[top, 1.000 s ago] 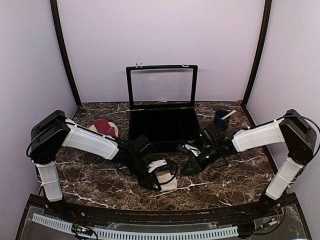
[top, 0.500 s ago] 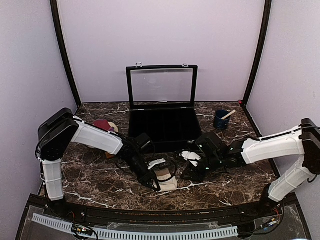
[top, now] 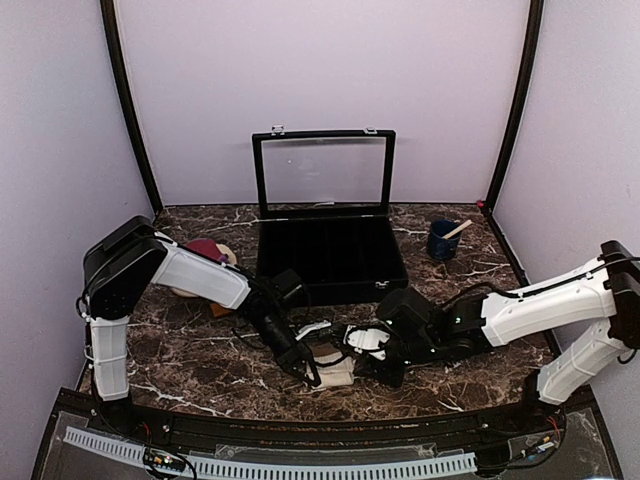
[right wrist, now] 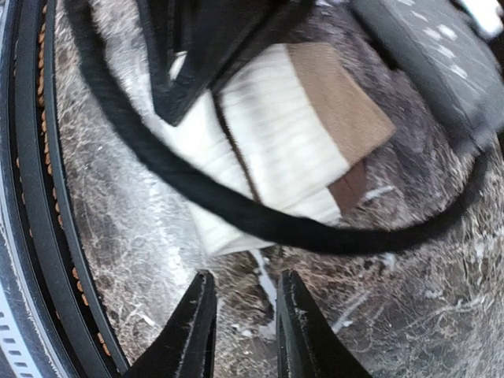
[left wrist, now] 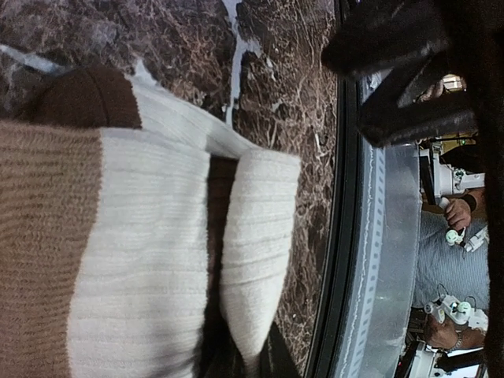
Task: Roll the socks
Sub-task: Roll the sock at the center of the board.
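The cream-beige sock (top: 336,368) with brown patches lies partly folded near the table's front edge. My left gripper (top: 308,366) is shut on a cream fold of it; in the left wrist view the sock (left wrist: 150,236) fills the lower left of the frame and the gripper (left wrist: 253,364) pinches the fold at the bottom. My right gripper (top: 363,361) is just right of the sock, low over the table. In the right wrist view it (right wrist: 242,319) is open and empty, with the sock (right wrist: 283,134) just ahead. The maroon-purple sock (top: 204,247) lies at the back left.
A black case (top: 330,262) with its clear lid raised stands at the back centre. A blue cup (top: 441,241) with a wooden stick is at the back right. A tan mat (top: 225,258) lies under the maroon sock. A black cable (right wrist: 260,220) crosses between my right gripper and the sock.
My right arm has swung left and down, bringing its gripper close to the cream sock. My left gripper has stayed on the sock with a small shift.
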You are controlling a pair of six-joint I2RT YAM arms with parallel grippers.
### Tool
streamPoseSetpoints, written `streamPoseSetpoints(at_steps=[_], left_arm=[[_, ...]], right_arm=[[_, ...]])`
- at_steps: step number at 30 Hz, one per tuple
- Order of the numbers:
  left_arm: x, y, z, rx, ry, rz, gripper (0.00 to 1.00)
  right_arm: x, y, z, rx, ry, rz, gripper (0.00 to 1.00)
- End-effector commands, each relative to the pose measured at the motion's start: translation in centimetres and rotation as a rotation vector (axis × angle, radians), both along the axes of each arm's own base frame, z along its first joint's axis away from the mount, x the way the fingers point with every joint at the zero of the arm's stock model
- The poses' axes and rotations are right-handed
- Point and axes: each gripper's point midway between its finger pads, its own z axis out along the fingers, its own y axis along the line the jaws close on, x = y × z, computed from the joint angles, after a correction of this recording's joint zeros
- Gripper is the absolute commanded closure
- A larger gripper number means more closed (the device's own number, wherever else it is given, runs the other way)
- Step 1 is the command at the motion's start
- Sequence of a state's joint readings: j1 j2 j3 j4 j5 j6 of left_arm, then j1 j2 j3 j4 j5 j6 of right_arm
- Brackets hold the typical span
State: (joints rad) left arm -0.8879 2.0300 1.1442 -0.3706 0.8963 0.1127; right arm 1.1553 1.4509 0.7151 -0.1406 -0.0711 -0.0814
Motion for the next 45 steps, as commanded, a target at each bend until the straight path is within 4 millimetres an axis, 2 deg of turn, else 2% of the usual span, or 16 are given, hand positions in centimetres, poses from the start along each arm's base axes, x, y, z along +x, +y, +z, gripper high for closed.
streamPoseSetpoints(at_steps=[1, 6, 10, 19, 27, 31, 35, 42, 45], left_arm=[[-1.3, 2.6, -3.2, 0.156, 0.036, -0.011, 1.0], [-1.4, 2.6, -3.2, 0.158, 0.04, -0.014, 1.0], [-1.4, 2.6, -3.1, 0.159, 0.043, -0.016, 1.0], [-1.4, 2.4, -3.1, 0.155, 0.05, -0.024, 1.0], [-1.6, 2.5, -3.1, 0.157, 0.061, -0.034, 1.0], [-1.7, 2.6, -3.2, 0.157, 0.067, -0.035, 1.0], [-1.7, 2.6, -3.2, 0.158, 0.07, -0.036, 1.0], [-1.2, 2.9, -3.5, 0.187, 0.066, -0.013, 1.0], [-0.5, 3.3, -3.9, 0.221, 0.059, 0.026, 0.94]], right_arm=[[-1.0, 1.6, 0.3, -0.025, -0.058, 0.08, 0.72], [-2.5, 2.7, -0.4, -0.065, -0.081, 0.158, 0.64], [-2.5, 3.2, -0.9, -0.096, -0.105, 0.188, 0.55], [-1.7, 3.7, -2.7, -0.157, -0.146, 0.22, 0.54], [-1.0, 4.3, -3.4, -0.176, -0.172, 0.222, 0.56], [-0.8, 4.2, -4.0, -0.188, -0.161, 0.22, 0.62], [-0.8, 3.9, -4.5, -0.199, -0.137, 0.214, 0.78], [-1.1, 3.0, -5.6, -0.236, -0.057, 0.207, 0.96], [-1.5, 2.7, -5.8, -0.242, -0.021, 0.205, 0.99]])
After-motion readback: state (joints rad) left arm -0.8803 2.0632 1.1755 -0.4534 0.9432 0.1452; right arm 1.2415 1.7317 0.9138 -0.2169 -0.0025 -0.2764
